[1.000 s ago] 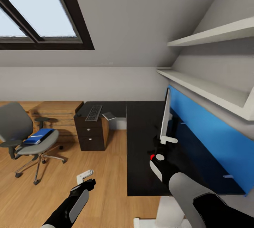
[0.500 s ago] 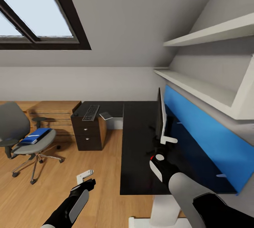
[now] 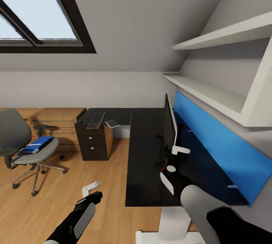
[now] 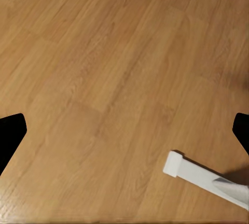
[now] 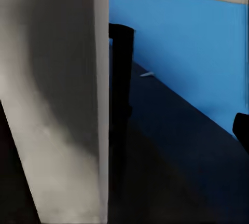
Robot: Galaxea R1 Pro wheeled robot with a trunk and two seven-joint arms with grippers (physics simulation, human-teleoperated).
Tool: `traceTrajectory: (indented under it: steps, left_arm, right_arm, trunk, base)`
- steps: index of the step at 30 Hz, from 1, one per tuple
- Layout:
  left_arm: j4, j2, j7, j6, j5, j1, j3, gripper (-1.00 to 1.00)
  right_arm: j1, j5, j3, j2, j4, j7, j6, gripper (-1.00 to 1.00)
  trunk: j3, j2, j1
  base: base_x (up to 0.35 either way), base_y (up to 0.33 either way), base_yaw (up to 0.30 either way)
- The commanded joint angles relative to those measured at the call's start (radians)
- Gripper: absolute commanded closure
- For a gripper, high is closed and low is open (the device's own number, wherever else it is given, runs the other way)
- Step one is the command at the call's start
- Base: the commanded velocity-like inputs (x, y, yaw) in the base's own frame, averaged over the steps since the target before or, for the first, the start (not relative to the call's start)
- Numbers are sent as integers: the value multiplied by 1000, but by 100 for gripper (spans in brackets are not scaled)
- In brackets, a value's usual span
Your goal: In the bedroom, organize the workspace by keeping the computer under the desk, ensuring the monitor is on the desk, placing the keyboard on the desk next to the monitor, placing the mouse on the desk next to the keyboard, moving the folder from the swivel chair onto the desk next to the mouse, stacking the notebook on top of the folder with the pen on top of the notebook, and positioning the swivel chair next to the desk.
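Left gripper [image 3: 91,190]: hangs over bare wood floor, short of the desk's near end and off its open side; fingers spread, nothing between them. Left wrist view shows floorboards plus a white desk foot [image 4: 205,178].
Right gripper [image 3: 174,152]: over the desk [image 3: 145,168], right at the monitor's base end. You have one white finger past the screen's near edge on the back side; whether the jaws pinch the panel I cannot tell.
Monitor [image 3: 169,125]: stands on the desk, seen almost edge-on, black face toward the room, pale back toward the blue panel [image 3: 215,144]. Right wrist view has the screen's front face very close, dark stand behind it.
Key relation: monitor lies straight ahead of your right jaws, touching or nearly so; its long axis runs away from you, along the desk's length, parallel to the blue panel. Right arm is the near one; left arm is well apart.
Keyboard [image 3: 96,120]: on the desk's far wing, above the drawer unit [image 3: 94,144], well apart from the monitor. Small pale flat thing just beside it, too small to name.
Swivel chair [image 3: 26,148]: out on the floor, well off the desk's far wing.
Folder [image 3: 36,145]: blue, flat on the chair seat, not yet on the desk.
Next, my guess: settle the monitor with the right arm, then go for the keyboard.
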Motion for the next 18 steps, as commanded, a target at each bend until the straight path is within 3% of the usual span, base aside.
traceTrajectory:
  steps: [1,18]
  left_arm:
    - [-2,1,8,3,6,0,-3,-100]
    - [-2,2,9,3,6,0,-3,-100]
  right_arm:
    - [-1,-11,8,-1,1,-4,-6,-100]
    - [-1,-10,8,-1,2,-4,-6,-100]
  trunk:
    - [-1,-1,0]
    - [-1,-1,0]
  base:
    - [-197,-196,0]
    - [-23,-50,0]
